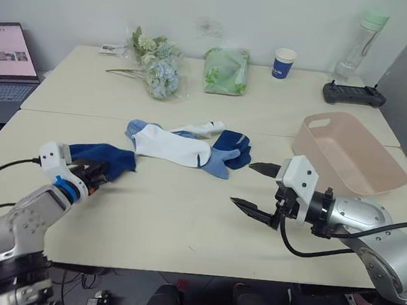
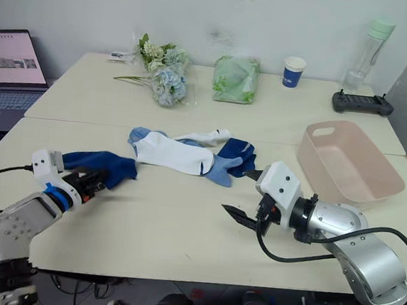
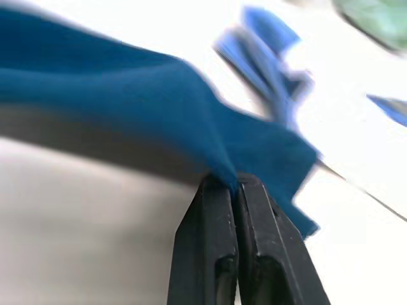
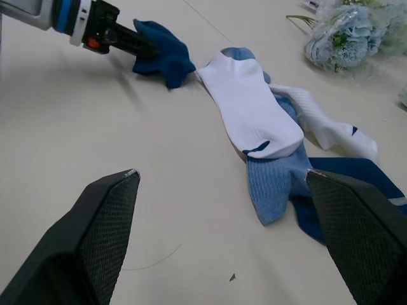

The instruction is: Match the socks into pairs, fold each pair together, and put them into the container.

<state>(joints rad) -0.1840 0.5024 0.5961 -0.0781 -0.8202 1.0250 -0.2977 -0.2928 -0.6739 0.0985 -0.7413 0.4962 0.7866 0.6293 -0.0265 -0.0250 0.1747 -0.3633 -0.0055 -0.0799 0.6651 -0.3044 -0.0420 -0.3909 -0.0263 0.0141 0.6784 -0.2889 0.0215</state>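
A navy sock (image 1: 106,160) was held just above the near left of the desk (image 1: 184,215), its edge pinched between the closed fingers of the left pincer (image 1: 96,177). The right pincer (image 1: 256,188) hovered over the desk with its fingers spread wide, holding nothing. Just beyond it lay the heap of remaining socks (image 1: 190,145), a white one on top of light blue and navy ones. Farther right stood the pink tub (image 1: 347,152), and behind it a blue cup (image 1: 284,62).
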